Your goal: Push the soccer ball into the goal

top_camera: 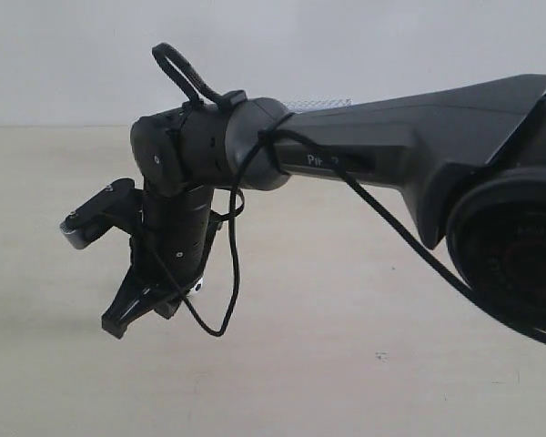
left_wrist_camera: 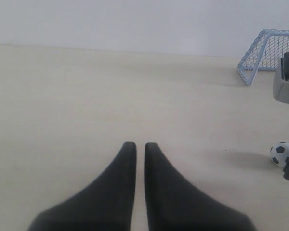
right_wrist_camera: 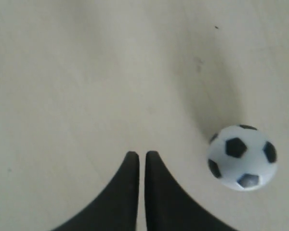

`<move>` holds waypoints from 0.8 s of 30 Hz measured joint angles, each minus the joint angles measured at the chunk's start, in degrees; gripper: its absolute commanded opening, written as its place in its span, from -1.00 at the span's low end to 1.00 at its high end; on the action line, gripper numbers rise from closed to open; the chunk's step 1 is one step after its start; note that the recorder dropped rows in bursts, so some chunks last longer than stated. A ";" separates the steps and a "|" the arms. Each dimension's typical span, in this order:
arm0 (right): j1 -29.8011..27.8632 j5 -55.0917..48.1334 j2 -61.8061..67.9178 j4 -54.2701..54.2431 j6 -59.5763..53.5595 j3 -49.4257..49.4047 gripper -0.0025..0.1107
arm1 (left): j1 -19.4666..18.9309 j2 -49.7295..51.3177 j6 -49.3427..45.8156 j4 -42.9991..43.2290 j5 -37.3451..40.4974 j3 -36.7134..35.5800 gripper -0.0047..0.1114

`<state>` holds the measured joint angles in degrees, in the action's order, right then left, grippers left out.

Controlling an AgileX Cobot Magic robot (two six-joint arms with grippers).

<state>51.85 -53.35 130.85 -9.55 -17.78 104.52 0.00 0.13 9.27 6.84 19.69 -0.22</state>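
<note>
The soccer ball (right_wrist_camera: 242, 158), white with black patches, rests on the pale table just beside my right gripper (right_wrist_camera: 141, 154). That gripper is shut with nothing between its fingers, and a small gap separates it from the ball. In the exterior view the right gripper (top_camera: 116, 325) points down at the table and the ball is partly hidden. The left wrist view shows the ball (left_wrist_camera: 281, 154) and, farther back, the goal (left_wrist_camera: 267, 53) with its pale blue frame and mesh. My left gripper (left_wrist_camera: 140, 144) is shut, empty, and well away from both.
The right arm (top_camera: 391, 146) stretches across the exterior view from the right, with a loose black cable (top_camera: 232, 273) hanging from its wrist. A strip of mesh (top_camera: 318, 104) shows above it. The right arm's wrist parts (left_wrist_camera: 286, 79) sit between ball and goal in the left wrist view.
</note>
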 measured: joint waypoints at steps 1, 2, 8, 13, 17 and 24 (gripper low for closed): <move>-0.12 -0.71 0.00 0.85 0.33 0.14 -0.96 | 0.00 0.00 0.00 0.00 0.00 0.00 -0.81; -0.36 -1.56 0.00 1.29 0.33 0.26 -0.96 | 0.00 0.00 0.00 0.00 0.00 0.00 -0.81; -0.60 -6.03 0.23 1.08 -1.58 2.96 -0.96 | 0.00 0.00 0.00 0.00 0.00 0.00 -0.81; -0.60 -9.69 2.14 -0.86 -1.58 8.93 -0.96 | 0.00 0.00 0.00 0.00 0.00 0.00 -0.81; -0.60 -11.50 4.47 -1.45 -1.58 11.85 -0.96 | 0.00 0.00 0.00 0.00 0.00 0.00 -0.81; -0.60 -11.53 6.82 -0.95 -1.35 12.34 -0.96 | 0.00 0.00 0.00 0.00 0.00 0.00 -0.81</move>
<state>51.25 -64.88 137.67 -10.50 -19.14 116.85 0.00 0.13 9.27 6.84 19.69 -0.22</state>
